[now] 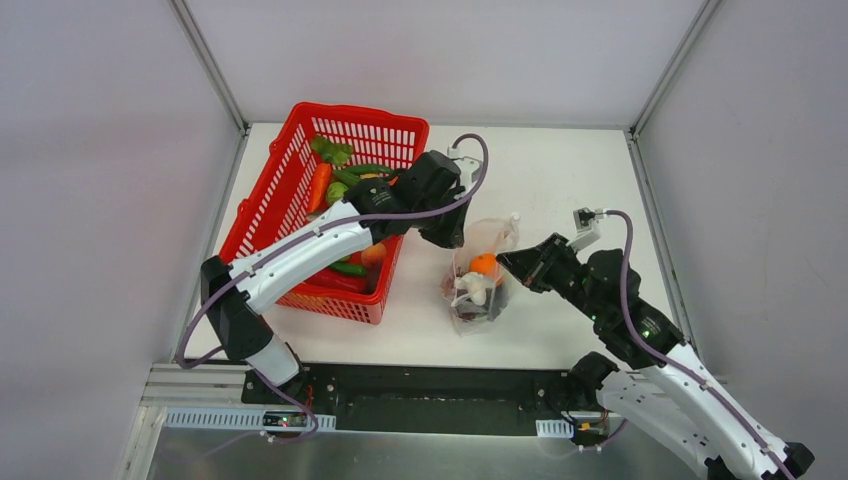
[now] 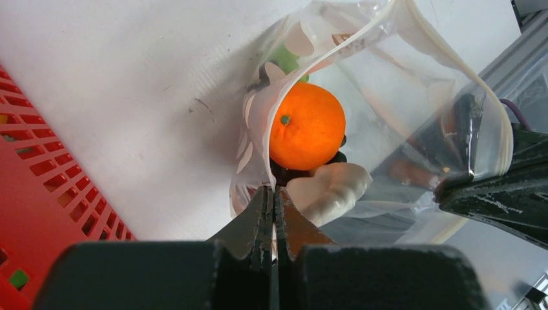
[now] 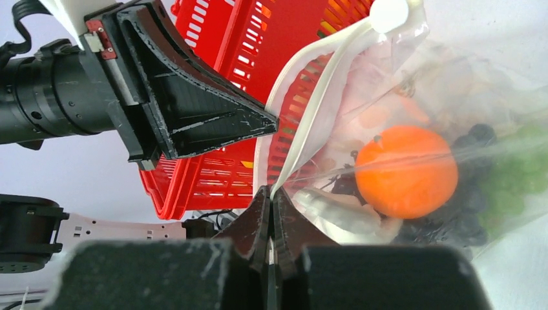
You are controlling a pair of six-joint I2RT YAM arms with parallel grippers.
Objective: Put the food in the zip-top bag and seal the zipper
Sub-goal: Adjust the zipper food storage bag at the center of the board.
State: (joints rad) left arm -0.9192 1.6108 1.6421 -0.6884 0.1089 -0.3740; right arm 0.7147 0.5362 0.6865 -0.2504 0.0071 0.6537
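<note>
Left hand (image 2: 271, 194) is clenched tight on the rim of the bag (image 1: 496, 240), jaws pressed together with the plastic caught between them. The right hand (image 3: 271, 194) is doing the same on the opposite side: jaws closed, pinching the edge right where the pale zipper (image 3: 310, 110) runs down into its tips. Between the two of them the mouth is held open, and the zipper is not pressed together.

From overhead, the bag sits on the white tabletop (image 1: 560, 170), just to the right of the red basket (image 1: 262, 200), with one hand on either side of it. Inside I can see the orange (image 2: 306, 126), bright and round, near the middle. The white garlic (image 2: 329, 190) lies against it on the side nearer my left hand. Through the right wrist camera the dark grapes (image 3: 465, 213) are tucked under and behind the orange, and green pieces (image 3: 517, 174) sit deeper in, blurred by the plastic.

The basket holds more vegetables, green and orange ones at its far end.
</note>
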